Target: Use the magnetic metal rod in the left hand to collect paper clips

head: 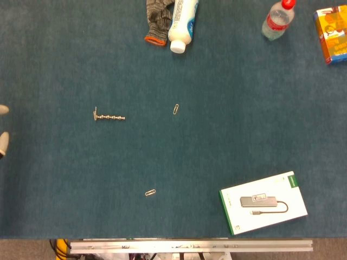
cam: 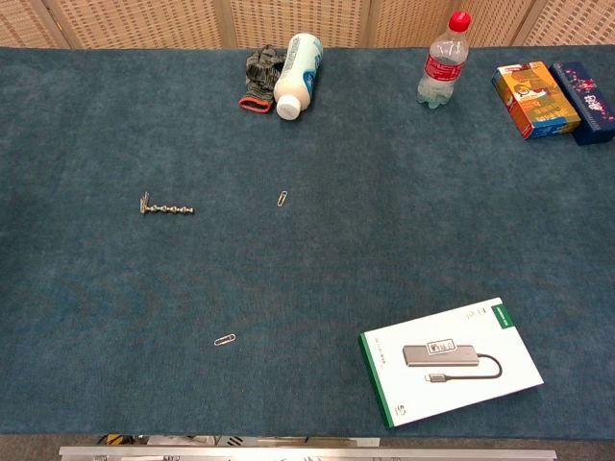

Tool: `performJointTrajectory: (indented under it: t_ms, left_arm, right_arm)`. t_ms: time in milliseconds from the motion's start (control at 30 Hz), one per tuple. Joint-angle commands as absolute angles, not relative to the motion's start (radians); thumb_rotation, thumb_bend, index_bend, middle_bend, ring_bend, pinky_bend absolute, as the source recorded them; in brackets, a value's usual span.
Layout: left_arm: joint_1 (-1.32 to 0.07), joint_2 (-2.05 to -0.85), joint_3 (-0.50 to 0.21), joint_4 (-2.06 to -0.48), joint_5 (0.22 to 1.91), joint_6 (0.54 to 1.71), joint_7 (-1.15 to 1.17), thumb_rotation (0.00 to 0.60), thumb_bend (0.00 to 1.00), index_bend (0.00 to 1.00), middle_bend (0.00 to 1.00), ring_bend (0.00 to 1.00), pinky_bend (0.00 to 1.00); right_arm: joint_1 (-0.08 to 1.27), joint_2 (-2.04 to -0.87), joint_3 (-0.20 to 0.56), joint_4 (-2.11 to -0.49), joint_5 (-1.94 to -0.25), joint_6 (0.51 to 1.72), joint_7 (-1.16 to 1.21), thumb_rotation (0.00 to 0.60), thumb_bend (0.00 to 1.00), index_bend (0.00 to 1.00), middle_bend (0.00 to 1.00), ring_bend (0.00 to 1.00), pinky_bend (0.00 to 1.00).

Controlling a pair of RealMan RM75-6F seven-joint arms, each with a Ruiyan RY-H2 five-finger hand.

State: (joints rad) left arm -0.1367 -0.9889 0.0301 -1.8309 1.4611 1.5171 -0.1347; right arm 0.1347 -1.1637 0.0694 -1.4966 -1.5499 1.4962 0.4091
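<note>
The magnetic metal rod (head: 110, 116) (cam: 169, 206), a short beaded bar, lies loose on the blue table with what looks like a clip at its left end. One paper clip (head: 175, 109) (cam: 282, 199) rests to the rod's right. Another paper clip (head: 150, 193) (cam: 225, 339) sits nearer the front edge. Only two pale fingertips of my left hand (head: 2, 141) show at the head view's left edge, spread apart with nothing between them and far from the rod. The chest view shows no hand. My right hand is out of both views.
At the back lie a white bottle (head: 182, 24) on its side beside a grey glove (head: 158, 19), a water bottle (head: 277, 20), an orange box (head: 332, 35) and a dark blue box (cam: 585, 88). A white USB-hub box (head: 263, 202) sits front right.
</note>
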Motion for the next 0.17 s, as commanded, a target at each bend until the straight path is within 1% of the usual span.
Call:
performJointTrajectory:
  t_ms: [33,167]
  left_arm:
    - [-0.120,-0.987,0.035,-1.835,1.464,1.526,-0.135,0.600,0.38,0.34,0.00,0.00,0.00]
    - [-0.111,-0.993,0.023,-1.829,1.463,1.533,-0.126,0.600,0.38,0.35,0.00,0.00,0.00]
  right_arm:
    - [0.132,-1.157,0.071,-1.502,-1.547,1.498,0.414,0.600,0.12,0.42,0.44,0.30,0.44]
    - [0.129,-1.151,0.068,-1.506,-1.552,1.500,0.437,0.600,0.12,0.42,0.44,0.30,0.44]
